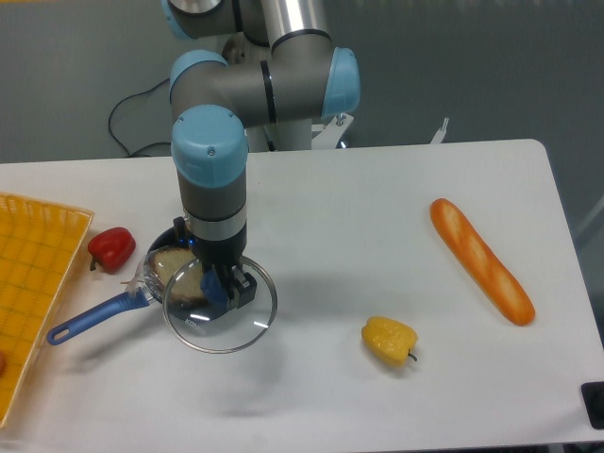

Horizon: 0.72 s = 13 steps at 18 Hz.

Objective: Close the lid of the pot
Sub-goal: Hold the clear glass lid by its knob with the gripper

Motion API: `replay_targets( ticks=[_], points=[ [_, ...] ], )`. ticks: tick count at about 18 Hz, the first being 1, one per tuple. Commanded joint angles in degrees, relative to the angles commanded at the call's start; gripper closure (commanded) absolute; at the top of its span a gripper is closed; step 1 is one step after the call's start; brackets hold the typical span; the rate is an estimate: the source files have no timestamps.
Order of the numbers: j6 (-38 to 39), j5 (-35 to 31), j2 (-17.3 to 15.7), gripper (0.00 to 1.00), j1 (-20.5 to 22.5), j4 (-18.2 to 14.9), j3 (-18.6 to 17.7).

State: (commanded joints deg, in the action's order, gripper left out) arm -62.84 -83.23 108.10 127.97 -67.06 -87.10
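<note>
The pot (pixel 170 264) stands left of centre on the white table, mostly hidden behind the arm and the glass. Its blue handle (pixel 90 319) points toward the front left, and something pale lies inside it. The pot lid (pixel 226 321), a clear glass disc with a thin metal rim, hangs offset to the front right of the pot and overlaps its rim. My gripper (pixel 220 286) comes straight down onto the lid, its fingers shut on the blue centre knob. The lid does not rest on the pot but hangs above it.
A red pepper (pixel 111 247) lies just left of the pot. A yellow woven tray (pixel 38 255) fills the left edge. A yellow pepper (pixel 389 342) lies at front centre, and a baguette (pixel 481 261) lies on the right. A dark object (pixel 595 404) sits at the front right corner.
</note>
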Motion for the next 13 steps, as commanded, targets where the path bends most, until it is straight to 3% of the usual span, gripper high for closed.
replay_targets(
  ticks=[13],
  points=[
    [0.6,2.0,-0.2,0.46,-0.2,0.1,-1.9]
  ],
)
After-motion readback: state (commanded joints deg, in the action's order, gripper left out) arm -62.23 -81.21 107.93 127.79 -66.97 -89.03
